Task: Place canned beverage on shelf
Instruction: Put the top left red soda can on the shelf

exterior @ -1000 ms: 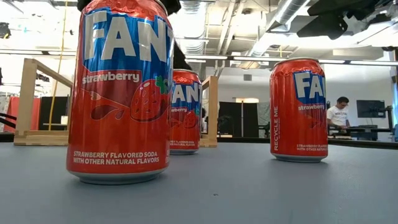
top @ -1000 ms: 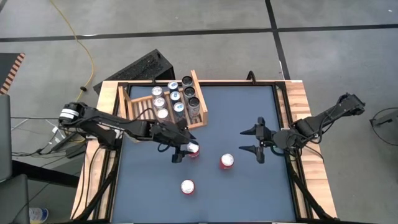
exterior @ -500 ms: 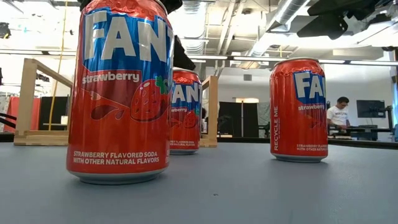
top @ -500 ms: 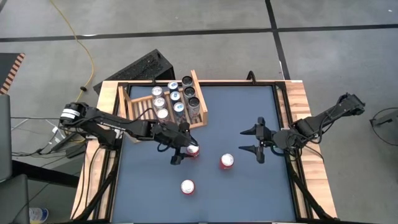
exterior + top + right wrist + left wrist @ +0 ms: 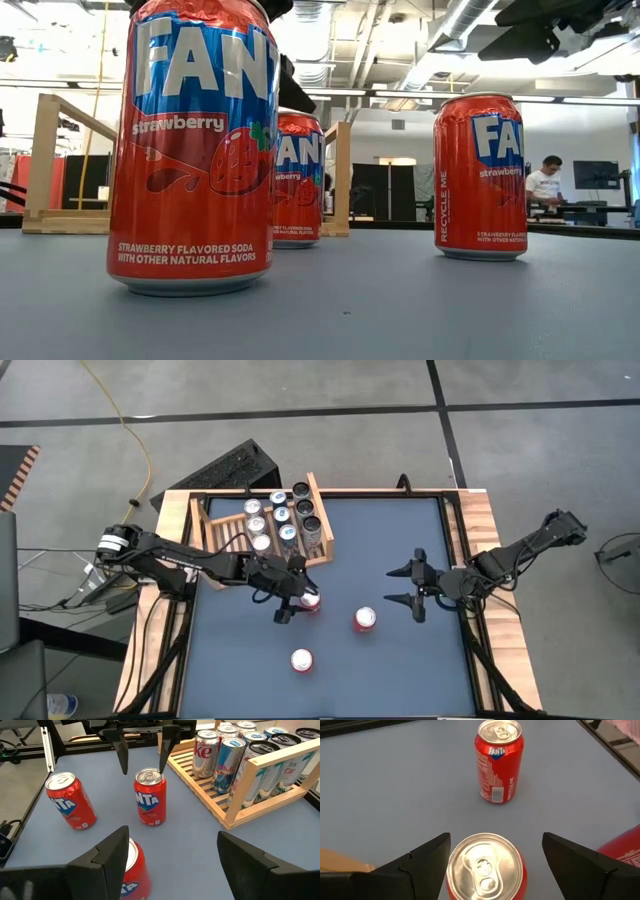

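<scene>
Between the wide-open fingers of the left gripper [image 5: 492,865] stands an ungripped red can [image 5: 485,870]; right gripper [image 5: 170,855] waits open.

Four views. One camera hangs overhead, looking straight down on the whole table [image 5: 330,660], both arms and the floor around it. Another sits at tabletop height, facing level across the surface into the room, so close to a red can [image 5: 193,145] that the can fills much of its picture. A third rides the left wrist, looking steeply down between its own dark fingers [image 5: 415,867] at a can top right below. The fourth rides the right wrist, looking toward nine o'clock across the table. Overhead and right wrist views share the wooden shelf [image 5: 318,510] at eleven o'clock
</scene>
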Robot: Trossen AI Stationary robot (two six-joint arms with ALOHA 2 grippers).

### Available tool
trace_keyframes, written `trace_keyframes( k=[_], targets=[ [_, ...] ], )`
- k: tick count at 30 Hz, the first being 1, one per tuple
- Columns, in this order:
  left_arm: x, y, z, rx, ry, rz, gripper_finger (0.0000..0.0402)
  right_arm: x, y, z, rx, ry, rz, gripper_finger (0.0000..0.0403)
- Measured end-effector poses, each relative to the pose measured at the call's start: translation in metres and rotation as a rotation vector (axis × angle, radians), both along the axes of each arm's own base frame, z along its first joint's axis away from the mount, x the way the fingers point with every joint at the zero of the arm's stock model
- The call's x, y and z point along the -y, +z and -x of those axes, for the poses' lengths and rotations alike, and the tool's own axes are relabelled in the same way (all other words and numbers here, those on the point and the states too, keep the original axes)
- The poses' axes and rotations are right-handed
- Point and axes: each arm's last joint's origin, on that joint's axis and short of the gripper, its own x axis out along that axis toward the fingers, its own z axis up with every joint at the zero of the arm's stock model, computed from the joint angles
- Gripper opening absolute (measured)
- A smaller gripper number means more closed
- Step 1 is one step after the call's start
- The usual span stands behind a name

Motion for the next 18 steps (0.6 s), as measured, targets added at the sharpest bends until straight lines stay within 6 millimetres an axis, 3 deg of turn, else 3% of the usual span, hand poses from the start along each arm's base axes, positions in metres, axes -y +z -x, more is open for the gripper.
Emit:
trace_keyframes(
  k=[9, 18],
  targets=[
    [-0.0028, 0.0001, -0.0004, 0.002, 0.106, -0.012, 0.0303, 0.0000, -0.0002, 0.0001, -0.001, -0.002, -0.010, 0.0276],
    [-0.0025, -0.0002, -0.0001, -0.020, 0.134, 0.125, 0.0303, 0.0000, -0.0001, 0.0001, -0.001, -0.002, -0.010, 0.0276]
  ],
)
